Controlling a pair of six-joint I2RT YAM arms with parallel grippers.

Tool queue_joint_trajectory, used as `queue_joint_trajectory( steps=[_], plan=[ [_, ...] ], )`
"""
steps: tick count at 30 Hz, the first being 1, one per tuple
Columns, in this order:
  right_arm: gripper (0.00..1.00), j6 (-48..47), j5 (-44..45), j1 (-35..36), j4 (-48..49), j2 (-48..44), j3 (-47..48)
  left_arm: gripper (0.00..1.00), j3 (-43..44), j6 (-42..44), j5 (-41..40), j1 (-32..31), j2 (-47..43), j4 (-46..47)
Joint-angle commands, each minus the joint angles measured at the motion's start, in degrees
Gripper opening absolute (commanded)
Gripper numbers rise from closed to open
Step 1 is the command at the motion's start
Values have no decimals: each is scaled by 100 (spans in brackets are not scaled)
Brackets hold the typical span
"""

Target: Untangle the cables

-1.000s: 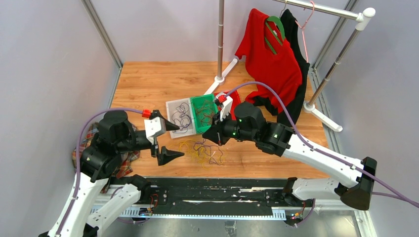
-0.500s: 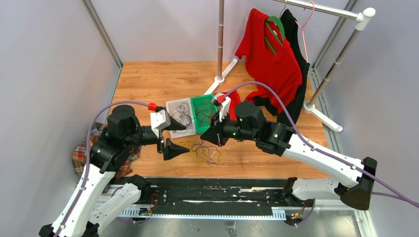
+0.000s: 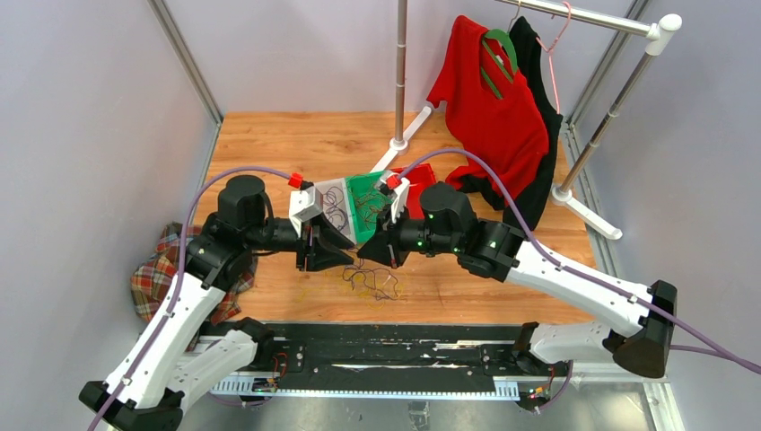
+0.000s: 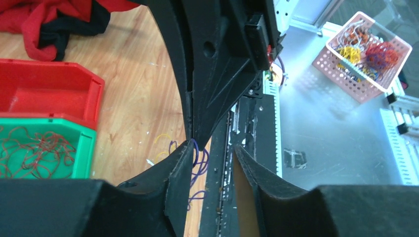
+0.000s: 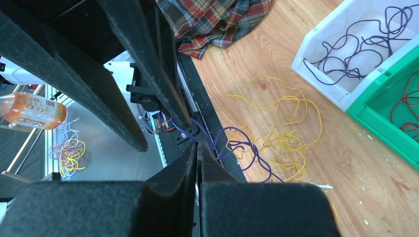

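The cables [image 3: 372, 280] lie as a loose tangle of yellow [image 5: 284, 111] and dark purple [image 5: 244, 148] strands on the wooden table, in front of the bins. My right gripper [image 3: 366, 255] [image 5: 197, 145] hangs well above the tangle, shut, with a purple strand running out from its fingertips. My left gripper [image 3: 348, 253] [image 4: 213, 148] faces it tip to tip, its jaws partly apart. The purple strand [image 4: 198, 154] hangs beside the inner face of one finger, and nothing is pinched between the fingers. More purple cables lie in the white bin [image 5: 316, 66], and red-brown ones [image 4: 34, 153] in the green bin [image 4: 86, 143].
A red bin [image 4: 49, 94] stands beside the green one. A plaid cloth [image 3: 161, 269] lies at the table's left edge. At the back, a clothes rack [image 3: 399, 72] holds a red shirt [image 3: 489, 108]. A pink basket [image 4: 368, 54] of cables sits beyond the near edge.
My left arm has swung right, up to the right gripper's tip, and its jaws have narrowed from wide open. The right gripper has shifted slightly left and stayed shut.
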Motion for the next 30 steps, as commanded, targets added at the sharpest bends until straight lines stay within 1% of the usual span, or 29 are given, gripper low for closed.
queue_joint_trajectory(
  steps=[1, 3, 4, 5, 7, 8, 9, 10, 12, 16, 17, 18, 21, 25, 26, 29, 30],
  plan=[
    [1, -83, -264, 62, 157, 134, 242, 31, 102, -10, 238, 23, -24, 46],
    [1, -81, -223, 59, 191, 110, 207, 13, 108, 112, 130, 21, -33, -86],
    [1, -80, -206, 59, 213, 85, 185, 8, 117, 209, 37, 23, -45, -233],
    [1, -79, -184, 59, 229, 64, 169, 5, 123, 303, -34, 23, -65, -330],
    [1, -75, -174, 65, 248, 37, 128, 5, 136, 488, -123, 20, -92, -507],
    [1, -79, -179, 62, 254, 36, 121, 7, 138, 500, -161, 22, -107, -546],
    [1, -75, -192, 60, 265, 40, 119, 13, 137, 493, -187, 23, -106, -576],
    [1, -71, -211, 59, 276, 44, 118, 28, 137, 484, -186, 23, -104, -607],
    [1, -66, -255, 68, 278, 84, 125, 45, 128, 451, -162, 23, -91, -617],
    [1, -77, -296, 68, 270, 93, 149, 56, 143, 424, -277, 18, -58, -619],
    [1, -77, -301, 68, 268, 104, 160, 56, 152, 450, -331, 22, -54, -616],
    [1, -85, -314, 75, 270, 103, 166, 55, 168, 463, -398, 23, -45, -603],
    [1, -91, -329, 98, 257, 103, 175, 40, 193, 470, -533, 22, 21, -514],
    [1, -103, -305, 112, 256, 79, 152, 27, 188, 399, -554, 20, 104, -421],
    [1, -94, -290, 112, 275, 64, 139, 22, 188, 385, -554, 22, 115, -408],
    [1, -88, -215, 112, 316, 32, 59, 3, 207, 210, -571, 18, 76, -277],
    [1, -88, -150, 112, 327, 9, 28, 1, 225, 160, -576, 21, 42, -245]
  ],
)
